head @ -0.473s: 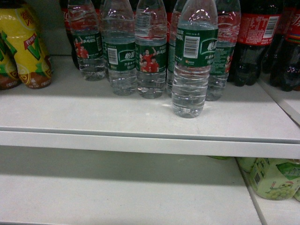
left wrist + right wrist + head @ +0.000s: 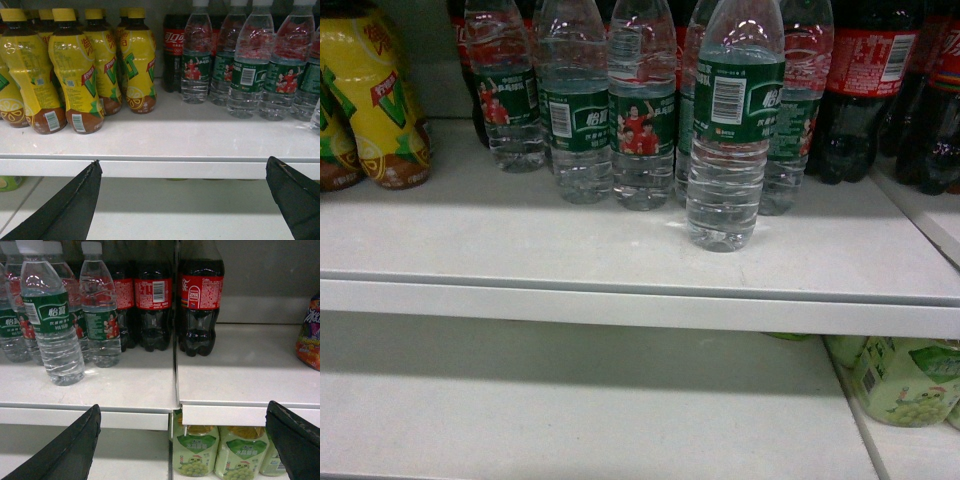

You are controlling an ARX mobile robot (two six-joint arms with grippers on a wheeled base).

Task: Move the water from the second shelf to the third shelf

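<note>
Clear water bottle [image 2: 732,130] stood unmoved in the head view, foremost on the upper shelf [image 2: 620,250]. The left gripper [image 2: 182,200] showed spread, empty jaws. The right gripper [image 2: 182,440] likewise gaped below the shelf edge; grasping had not begun.

water [image 2: 725,150]: clear ribbed plastic bottle, colourless contents, dark green wrap label with white barcode facing out
cap: white, seen in the right wrist view [image 2: 54,325]
pose: upright, on the upper white shelf, ahead of the other water bottles
relative to the fingers: above and beyond the right gripper's fingers [image 2: 75,445], untouched
</note>
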